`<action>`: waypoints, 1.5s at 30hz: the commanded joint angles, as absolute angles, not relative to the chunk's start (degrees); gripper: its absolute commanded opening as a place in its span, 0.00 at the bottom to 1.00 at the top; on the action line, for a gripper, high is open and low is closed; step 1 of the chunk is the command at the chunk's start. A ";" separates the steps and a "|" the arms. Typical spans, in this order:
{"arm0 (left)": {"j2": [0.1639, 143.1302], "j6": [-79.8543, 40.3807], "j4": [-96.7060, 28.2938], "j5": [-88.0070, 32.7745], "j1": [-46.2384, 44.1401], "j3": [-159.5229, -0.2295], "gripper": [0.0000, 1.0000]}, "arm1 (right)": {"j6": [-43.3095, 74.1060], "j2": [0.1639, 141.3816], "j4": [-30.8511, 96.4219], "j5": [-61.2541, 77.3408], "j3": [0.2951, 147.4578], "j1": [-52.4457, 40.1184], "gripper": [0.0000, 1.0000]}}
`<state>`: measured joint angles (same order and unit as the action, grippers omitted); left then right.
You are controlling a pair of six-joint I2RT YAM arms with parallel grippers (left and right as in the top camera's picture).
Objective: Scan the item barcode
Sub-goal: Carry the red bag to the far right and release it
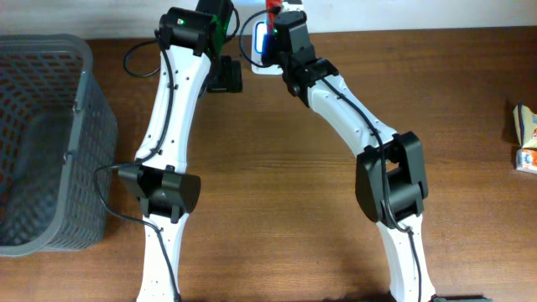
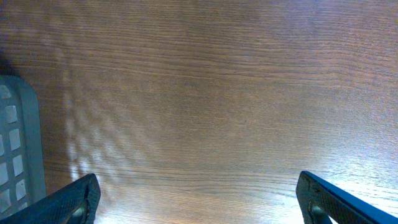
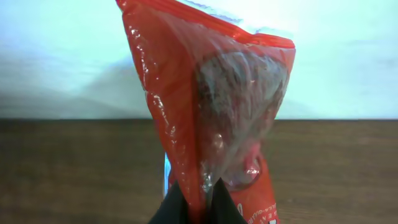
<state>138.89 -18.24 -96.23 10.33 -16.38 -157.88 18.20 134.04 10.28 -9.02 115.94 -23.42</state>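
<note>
We are at the presenting step. Our right gripper (image 3: 196, 202) is pinched shut on the lower end of the red bag (image 3: 211, 106) and holds it up off the table (image 1: 277, 168), at the far edge and well to the right of the basket (image 1: 42, 143). Just under the bag in the overhead view sits a white unit (image 1: 262, 46) with a blue glow, which we take to be the scanner. No barcode shows on the face we can see. The next move likely calls for turning the wrist until the code meets the glow, with the crinkled film kept flat enough to read.

Our left gripper (image 2: 198, 180) is spread wide and holds nothing. It hovers over bare wood between the basket and the bag, just beside the white unit.

Room is tight on the basket side because our left arm crowds it, and the table's far edge runs close behind the bag. Away from the basket the wood lies open, up to 2 small packets (image 1: 526, 138) at the right edge.
</note>
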 commanded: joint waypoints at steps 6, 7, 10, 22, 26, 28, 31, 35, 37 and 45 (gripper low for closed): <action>138.87 -18.83 -96.16 10.31 -16.60 -158.30 0.99 | 17.85 134.52 10.04 -6.22 117.30 -23.22 0.04; 138.87 -18.83 -96.16 10.31 -16.60 -158.30 0.99 | 17.82 134.52 10.35 -6.17 117.30 -23.22 0.04; 138.87 -18.83 -96.16 10.31 -16.60 -158.30 0.99 | 17.82 132.29 11.84 -7.42 117.32 -22.35 0.04; 138.87 -18.83 -96.16 10.31 -16.62 -158.30 0.99 | 23.44 118.67 56.47 -9.30 117.16 29.45 0.04; 138.87 -18.83 -96.16 10.31 -16.56 -158.30 0.99 | 22.83 118.76 59.90 -12.71 115.57 40.60 0.30; 138.87 -18.83 -96.16 10.31 -16.62 -158.30 0.99 | 22.76 118.80 60.10 -12.71 113.38 42.89 0.59; 138.87 -18.83 -96.16 10.31 -16.60 -158.30 0.99 | 22.76 118.69 62.94 -9.91 112.31 43.09 0.89; 138.87 -18.83 -96.16 10.31 -16.71 -158.30 0.99 | 22.81 110.21 69.14 13.47 112.60 43.09 0.94; 138.87 -18.83 -96.16 10.31 -16.71 -158.30 0.99 | 21.06 102.32 77.32 20.16 112.53 41.39 0.93; 138.87 -18.83 -96.16 10.31 -16.73 -158.30 0.99 | 16.60 61.56 84.75 20.43 77.80 7.07 0.99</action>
